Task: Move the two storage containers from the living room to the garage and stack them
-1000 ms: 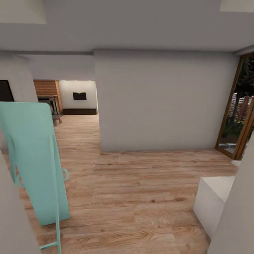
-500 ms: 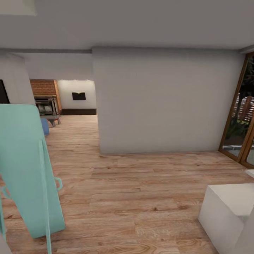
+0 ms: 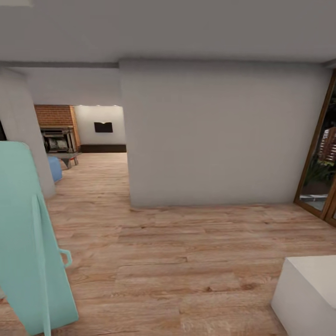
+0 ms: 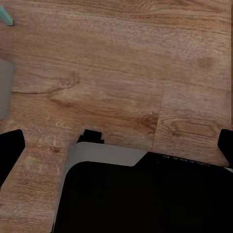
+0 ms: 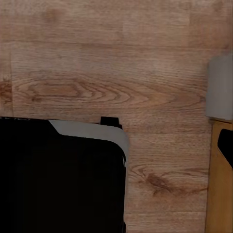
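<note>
A: Bins anywhere?
B: Not visible. Living room (image 3: 74, 135) w/ brick fireplace (image 3: 55, 122) lies ahead-left, through the opening past the grey wall (image 3: 219, 135).
A: Tools?
B: Both released, not clenched; wrist cams face the plank floor (image 4: 126, 63).

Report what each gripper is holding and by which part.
Nothing is held. Both wrist views look down past widely spread fingertips at bare wood floor, with nothing between them. No container is in sight.
</note>
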`<state>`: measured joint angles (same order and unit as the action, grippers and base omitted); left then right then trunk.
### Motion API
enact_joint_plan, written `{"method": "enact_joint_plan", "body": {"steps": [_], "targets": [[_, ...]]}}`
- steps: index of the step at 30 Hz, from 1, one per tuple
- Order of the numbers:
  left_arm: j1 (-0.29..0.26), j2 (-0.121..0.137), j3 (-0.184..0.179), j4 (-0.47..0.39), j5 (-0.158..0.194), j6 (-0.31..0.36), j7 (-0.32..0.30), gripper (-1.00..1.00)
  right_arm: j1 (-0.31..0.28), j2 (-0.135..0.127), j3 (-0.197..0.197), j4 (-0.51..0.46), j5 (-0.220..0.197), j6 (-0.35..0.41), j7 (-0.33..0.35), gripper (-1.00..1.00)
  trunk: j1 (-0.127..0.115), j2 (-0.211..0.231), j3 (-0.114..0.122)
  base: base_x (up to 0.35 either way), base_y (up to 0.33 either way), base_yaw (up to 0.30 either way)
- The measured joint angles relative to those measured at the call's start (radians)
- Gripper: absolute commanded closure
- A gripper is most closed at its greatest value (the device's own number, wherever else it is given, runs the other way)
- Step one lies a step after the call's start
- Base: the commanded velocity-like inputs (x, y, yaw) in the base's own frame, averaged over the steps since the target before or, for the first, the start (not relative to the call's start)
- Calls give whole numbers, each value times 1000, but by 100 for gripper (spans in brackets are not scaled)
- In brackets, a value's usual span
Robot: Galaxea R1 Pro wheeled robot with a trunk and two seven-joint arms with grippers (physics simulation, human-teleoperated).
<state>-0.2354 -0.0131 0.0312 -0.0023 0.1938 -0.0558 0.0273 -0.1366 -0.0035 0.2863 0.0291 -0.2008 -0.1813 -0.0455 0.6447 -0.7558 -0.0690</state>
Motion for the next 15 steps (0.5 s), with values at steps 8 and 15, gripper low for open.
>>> {"method": "enact_joint_plan", "body": {"steps": [8,15], "targets": [[0,-1,-1,0,-1,0,-1,-100,0,1,2,0,0,5,-1,-100,0,0,0,322,0,0],[0,-1,0,0,0,-1,-1,-100,0,2,2,0,0,7,-2,-100,0,0,0,322,0,0]]}}
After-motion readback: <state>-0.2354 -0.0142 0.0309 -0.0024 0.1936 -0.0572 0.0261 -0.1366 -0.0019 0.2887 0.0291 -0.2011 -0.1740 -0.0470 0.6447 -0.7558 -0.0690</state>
